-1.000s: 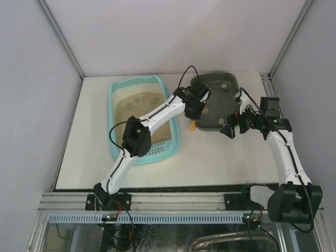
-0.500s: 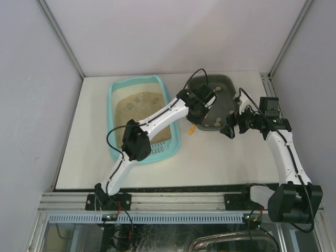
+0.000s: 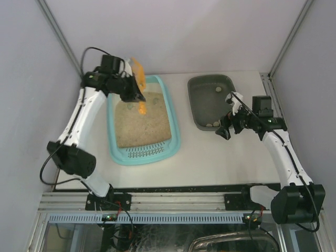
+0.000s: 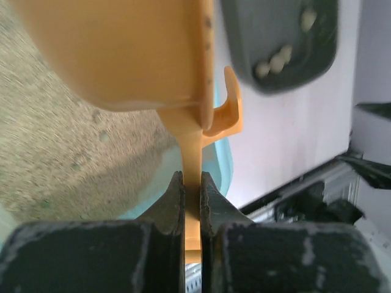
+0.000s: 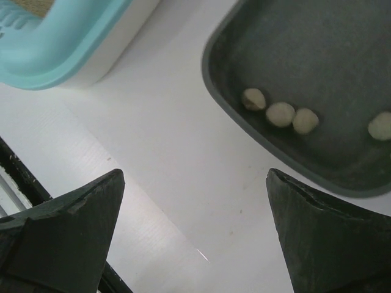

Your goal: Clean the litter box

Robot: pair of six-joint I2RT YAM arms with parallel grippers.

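The left gripper (image 4: 192,183) is clamped on the handle of the orange plastic scoop (image 4: 122,55), which has been swung from the dark grey plastic tray (image 3: 197,105) back over the far end of the large light-teal plastic litter box (image 3: 176,131), left of centre on the white table (image 3: 210,157). Pale clumps (image 5: 280,114) lie in the grey tray, so another sifting pass is judged due. The right gripper (image 5: 192,201) is held open beside that tray.
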